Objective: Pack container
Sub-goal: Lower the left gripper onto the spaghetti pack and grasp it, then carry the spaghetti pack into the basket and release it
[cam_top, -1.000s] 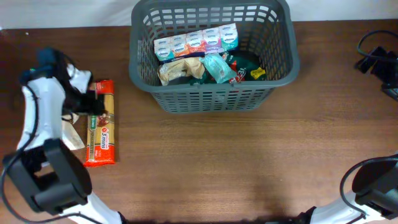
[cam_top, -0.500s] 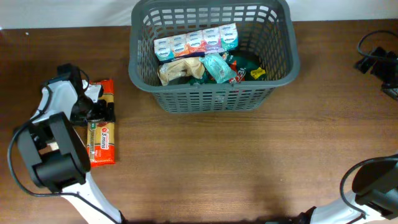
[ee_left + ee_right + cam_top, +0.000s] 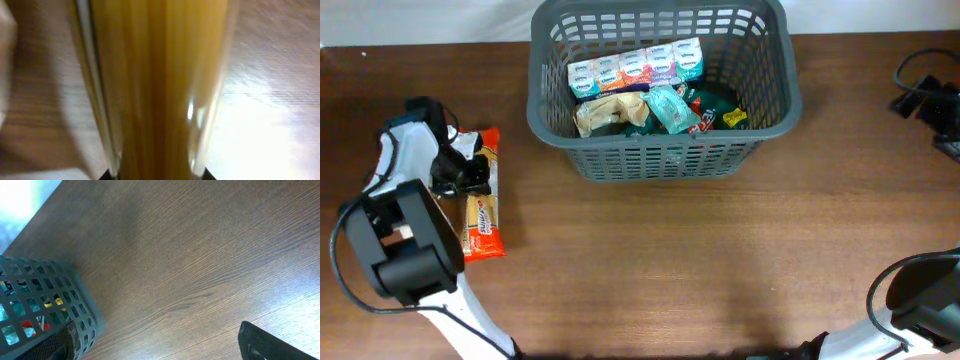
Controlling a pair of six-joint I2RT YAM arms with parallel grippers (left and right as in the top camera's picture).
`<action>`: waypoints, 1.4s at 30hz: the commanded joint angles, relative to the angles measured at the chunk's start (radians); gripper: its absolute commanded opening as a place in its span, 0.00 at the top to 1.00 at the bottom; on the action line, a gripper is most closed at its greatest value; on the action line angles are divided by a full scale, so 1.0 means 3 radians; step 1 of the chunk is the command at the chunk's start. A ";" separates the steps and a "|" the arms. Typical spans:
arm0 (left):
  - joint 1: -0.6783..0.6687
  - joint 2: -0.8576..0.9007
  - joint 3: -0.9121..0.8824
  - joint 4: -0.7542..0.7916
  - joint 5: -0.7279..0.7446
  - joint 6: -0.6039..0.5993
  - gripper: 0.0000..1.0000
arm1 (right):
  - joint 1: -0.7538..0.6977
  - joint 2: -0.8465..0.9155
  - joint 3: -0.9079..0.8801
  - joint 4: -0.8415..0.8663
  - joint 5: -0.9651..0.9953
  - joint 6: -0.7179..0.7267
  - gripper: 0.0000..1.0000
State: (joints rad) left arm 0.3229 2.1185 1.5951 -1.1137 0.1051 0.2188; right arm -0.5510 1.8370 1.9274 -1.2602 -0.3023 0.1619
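Observation:
The container, a dark grey slotted basket, stands at the back centre with several grocery packets inside; its corner shows in the right wrist view. A long red and yellow spaghetti packet lies on the table at the left. My left gripper is shut on the packet's upper half. In the left wrist view the packet fills the frame, pinched between the jaws of the left gripper. My right gripper stands open over bare table, right of the container, holding nothing.
A pale packet lies partly under my left arm beside the spaghetti. Dark cables and gear sit at the table's right edge. The right arm's base is at the front right.
My left gripper came down over the spaghetti packet and shut on it. The packet has shifted slightly, its far end tilted. The right gripper has not moved.

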 commanded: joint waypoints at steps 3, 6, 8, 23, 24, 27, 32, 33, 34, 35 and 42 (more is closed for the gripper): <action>0.0003 0.0037 0.1254 -0.0627 0.0390 -0.0055 0.98 | 0.0003 0.0017 -0.0010 0.0000 -0.0027 0.0027 0.01; 0.0003 0.0037 0.2220 -0.0956 0.0389 -0.0051 0.98 | 0.0003 0.0017 -0.0010 0.0000 -0.0027 0.0027 0.01; -0.0004 0.0037 0.2884 -0.1080 0.0392 0.0033 0.98 | 0.0003 0.0017 -0.0010 0.0000 -0.0027 0.0027 0.01; -0.1916 0.0033 0.5055 -0.1302 0.0440 0.3330 0.98 | 0.0003 0.0017 -0.0010 0.0000 -0.0027 0.0027 0.01; -0.2070 0.0053 0.4987 -0.1301 0.0343 0.3463 0.98 | 0.0003 0.0017 -0.0010 0.0000 -0.0027 0.0027 0.01; -0.2443 0.0140 0.4721 -0.1258 -0.0001 0.3642 0.98 | 0.0003 0.0017 -0.0010 0.0000 -0.0027 0.0027 0.01; -0.2708 0.0362 0.4214 -0.1167 -0.0458 0.3632 0.98 | 0.0003 0.0017 -0.0010 0.0000 -0.0027 0.0027 0.01; -0.2721 0.0403 0.4115 -0.1125 -0.0481 0.3578 0.98 | 0.0003 0.0017 -0.0010 0.0000 -0.0027 0.0027 0.01; -0.2725 0.0445 0.4031 -0.1062 -0.0495 0.3473 0.98 | 0.0003 0.0017 -0.0010 0.0000 -0.0027 0.0027 0.01; -0.2725 0.0495 0.3965 -0.0996 -0.0506 0.3344 0.98 | 0.0003 0.0017 -0.0010 0.0000 -0.0025 0.0027 0.01; -0.2684 0.0832 0.3782 -0.0753 -0.0515 0.2457 0.98 | 0.0003 0.0017 -0.0010 0.0000 -0.0027 0.0027 0.01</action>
State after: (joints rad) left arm -0.4919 2.3821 2.7110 -1.3571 -0.0212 1.1049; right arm -0.5510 1.8370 1.9274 -1.2598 -0.3054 0.1619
